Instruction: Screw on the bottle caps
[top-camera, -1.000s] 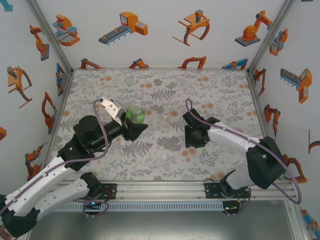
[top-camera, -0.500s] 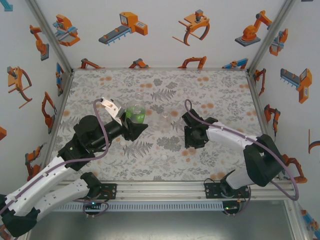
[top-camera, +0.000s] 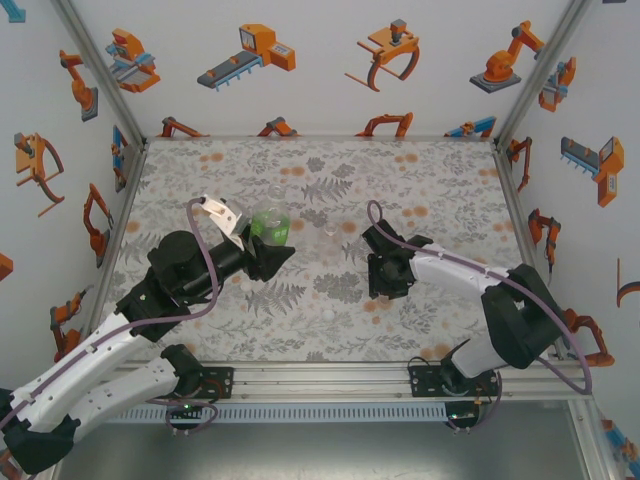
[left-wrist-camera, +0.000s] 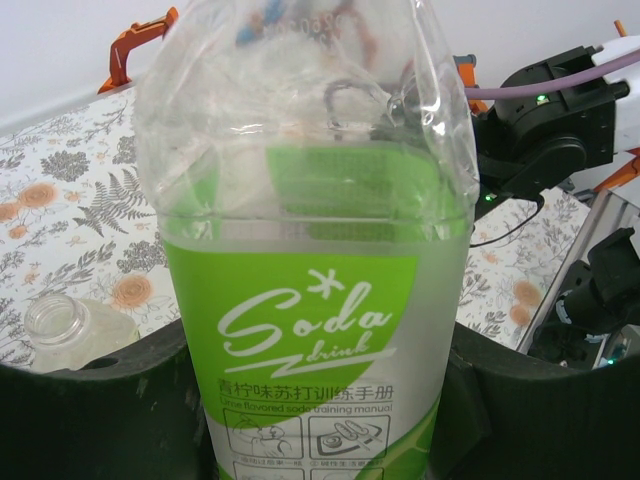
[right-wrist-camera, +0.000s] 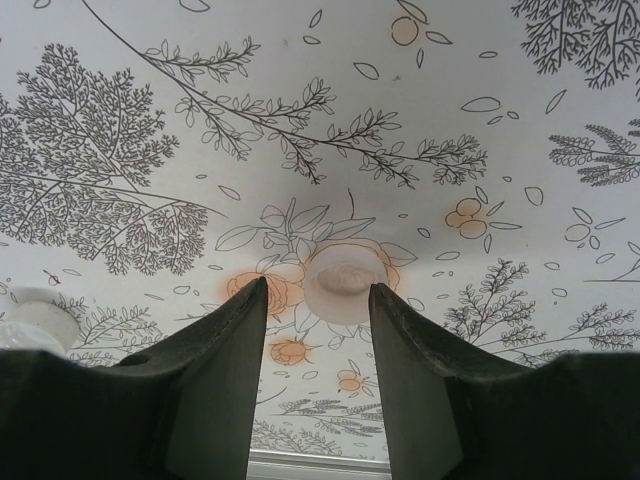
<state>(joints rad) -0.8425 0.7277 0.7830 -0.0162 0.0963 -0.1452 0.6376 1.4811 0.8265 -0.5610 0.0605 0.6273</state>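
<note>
So the floral table (top-camera: 450, 190) took up most of the view. The left gripper (top-camera: 277, 252) was clamped tight on the green-tinted bottle (left-wrist-camera: 320, 330), which stood upright left of the table's middle. A small clear bottle (left-wrist-camera: 62, 322) sat uncapped just beside it. The right gripper (right-wrist-camera: 317, 292) pointed down at the cloth with its jaws partly apart and nothing in them. A pale cap (right-wrist-camera: 341, 278) lay just past its fingertips, and another cap (right-wrist-camera: 28, 318) was off to one side.
</note>
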